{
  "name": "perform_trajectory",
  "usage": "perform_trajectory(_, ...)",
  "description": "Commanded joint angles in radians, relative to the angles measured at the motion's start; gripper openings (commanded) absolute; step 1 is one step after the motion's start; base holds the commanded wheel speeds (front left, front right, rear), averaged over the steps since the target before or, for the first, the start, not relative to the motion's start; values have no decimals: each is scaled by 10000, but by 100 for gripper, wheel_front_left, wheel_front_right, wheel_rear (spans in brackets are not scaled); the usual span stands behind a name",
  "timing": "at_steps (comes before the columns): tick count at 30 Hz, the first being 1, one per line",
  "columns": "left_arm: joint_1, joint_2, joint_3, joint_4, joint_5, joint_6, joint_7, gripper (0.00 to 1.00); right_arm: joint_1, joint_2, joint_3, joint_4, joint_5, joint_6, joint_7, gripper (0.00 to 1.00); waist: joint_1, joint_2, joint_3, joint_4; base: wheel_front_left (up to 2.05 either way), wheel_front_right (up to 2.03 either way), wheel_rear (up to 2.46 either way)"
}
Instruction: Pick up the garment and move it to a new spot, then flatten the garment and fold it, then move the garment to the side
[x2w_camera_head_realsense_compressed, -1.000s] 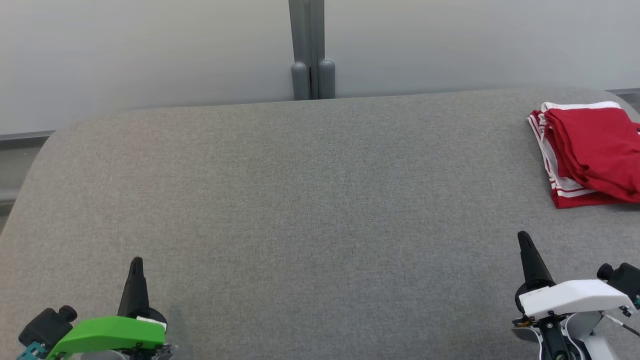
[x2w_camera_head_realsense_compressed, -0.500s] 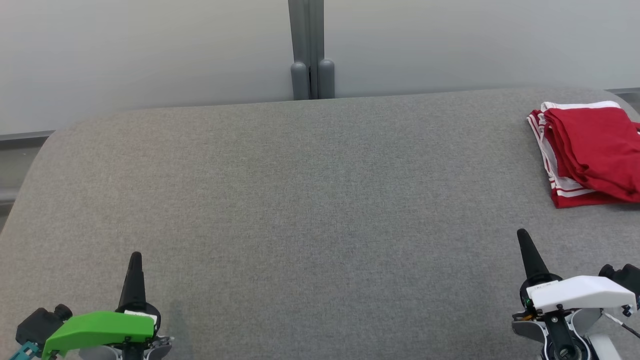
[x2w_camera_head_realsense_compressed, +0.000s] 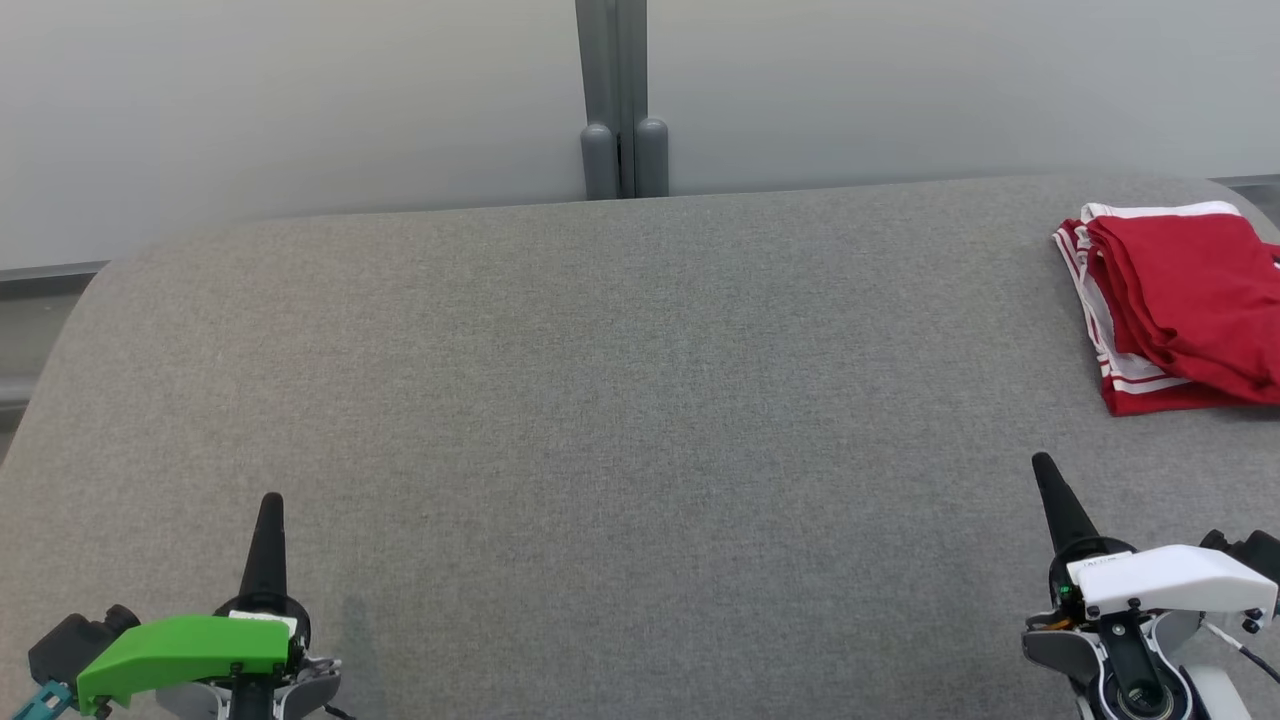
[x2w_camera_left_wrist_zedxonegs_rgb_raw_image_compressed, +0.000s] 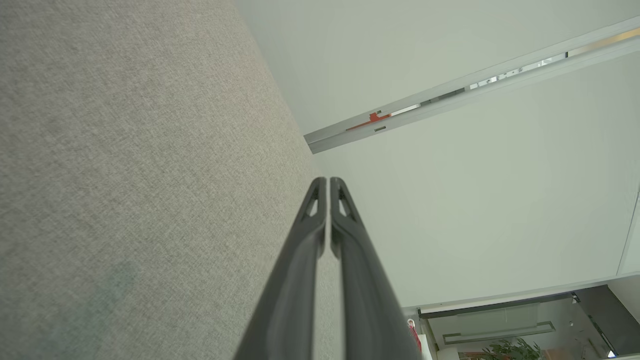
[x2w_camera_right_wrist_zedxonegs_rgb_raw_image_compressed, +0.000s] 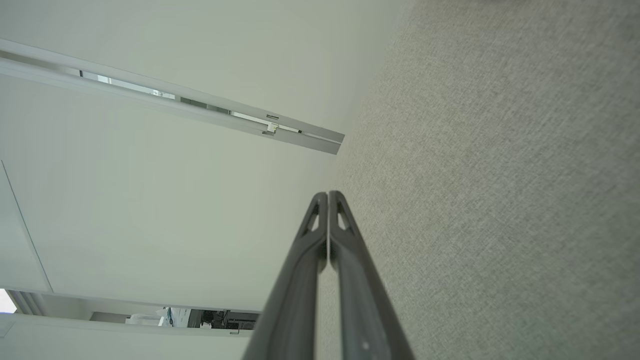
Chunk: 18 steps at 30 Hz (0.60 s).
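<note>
Looks to me like you're at the tail end of this one. The garment (red, white stripes along the edge) sits folded in a fairly neat stack at the far right of the grey bench, toward the back, with its right side cut off by the edge of the head view. Your left gripper is at the near left corner and your right gripper at the near right, both well apart from the cloth and holding nothing. Jaws on both are pressed together tip to tip, plain in each wrist view. My read: the fold is done and so is the move to the side. If that spot counts, the next move calls for just parking the arms. If you want it squarer, part the right jaws and reach forward.
</note>
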Motion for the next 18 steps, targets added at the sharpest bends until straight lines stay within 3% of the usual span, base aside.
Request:
perform_trajectory(1, -239, 84, 49, -102, -302, -66, 58, 0, -200, -18, -64, -24, 245, 6, 73, 0, 0, 0, 0, -1, 0, 0, 0)
perform_trajectory(18, -359, 93, 132, -95, -1695, -99, 439, 0, -292, 83, -250, 58, 1555, 5, 456, 0, 0, 0, 5, -13, 0, 0, 0)
